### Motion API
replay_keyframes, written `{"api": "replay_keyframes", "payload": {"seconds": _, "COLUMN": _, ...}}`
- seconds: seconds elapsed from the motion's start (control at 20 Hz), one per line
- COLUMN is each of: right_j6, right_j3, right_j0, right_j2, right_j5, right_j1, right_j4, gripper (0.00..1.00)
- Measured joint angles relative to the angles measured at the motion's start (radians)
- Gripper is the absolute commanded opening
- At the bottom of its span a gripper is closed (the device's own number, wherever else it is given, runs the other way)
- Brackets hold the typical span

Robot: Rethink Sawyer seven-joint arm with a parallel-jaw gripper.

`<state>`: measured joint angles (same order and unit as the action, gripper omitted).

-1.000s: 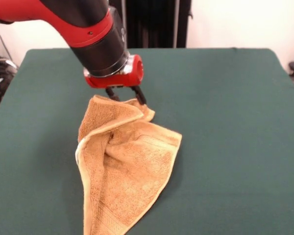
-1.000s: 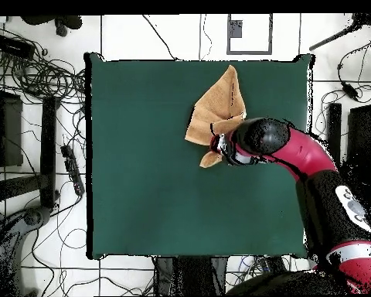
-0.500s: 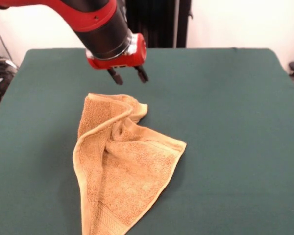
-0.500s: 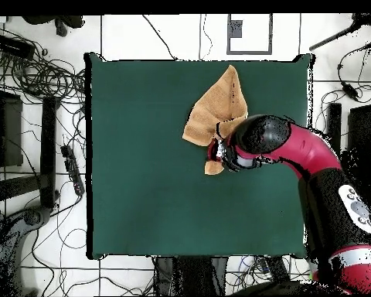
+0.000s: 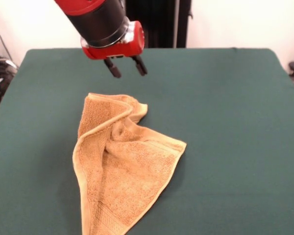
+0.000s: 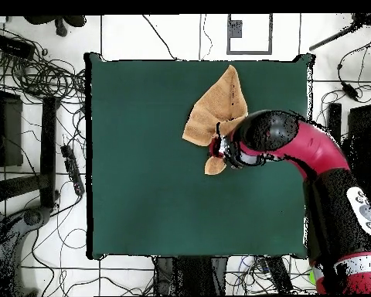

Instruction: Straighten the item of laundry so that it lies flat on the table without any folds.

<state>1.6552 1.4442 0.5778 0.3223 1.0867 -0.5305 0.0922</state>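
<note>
Gripper now hangs clear above the table, fingers spread and empty. A second back they sat down at the towel, open around its bunched far corner; half a second back they had lifted. Since then the arm has risen only slightly.

Towel lies below and just nearer the camera than the fingertips, not touching them. Since release it has settled and not shifted. Still folded: one flap doubled over along the left side, a rumpled knot at the corner under the fingers, lower end running off the front edge of view.

Judgement: that pull did not flatten it. Another grasp is needed, likely on the doubled flap.
</note>
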Motion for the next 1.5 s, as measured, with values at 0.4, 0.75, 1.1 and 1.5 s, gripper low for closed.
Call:
{"api": "replay_keyframes", "payload": {"seconds": 0.4, "right_j6": 0.0, "right_j3": 0.003, "right_j0": 0.001, "right_j2": 0.006, "right_j5": -0.084, "right_j1": -0.006, "right_j4": -0.06, "gripper": 1.0}}
{"api": "replay_keyframes", "payload": {"seconds": 0.75, "right_j6": 0.0, "right_j3": 0.005, "right_j0": 0.001, "right_j2": 0.022, "right_j5": -0.223, "right_j1": -0.007, "right_j4": -0.109, "gripper": 1.0}}
{"api": "replay_keyframes", "payload": {"seconds": 1.1, "right_j6": 0.0, "right_j3": 0.015, "right_j0": 0.006, "right_j2": 0.055, "right_j5": -0.31, "right_j1": -0.008, "right_j4": -0.137, "gripper": 1.0}}
{"api": "replay_keyframes", "payload": {"seconds": 1.5, "right_j6": 0.0, "right_j3": 0.028, "right_j0": 0.012, "right_j2": 0.098, "right_j5": -0.342, "right_j1": -0.008, "right_j4": -0.182, "gripper": 1.0}}
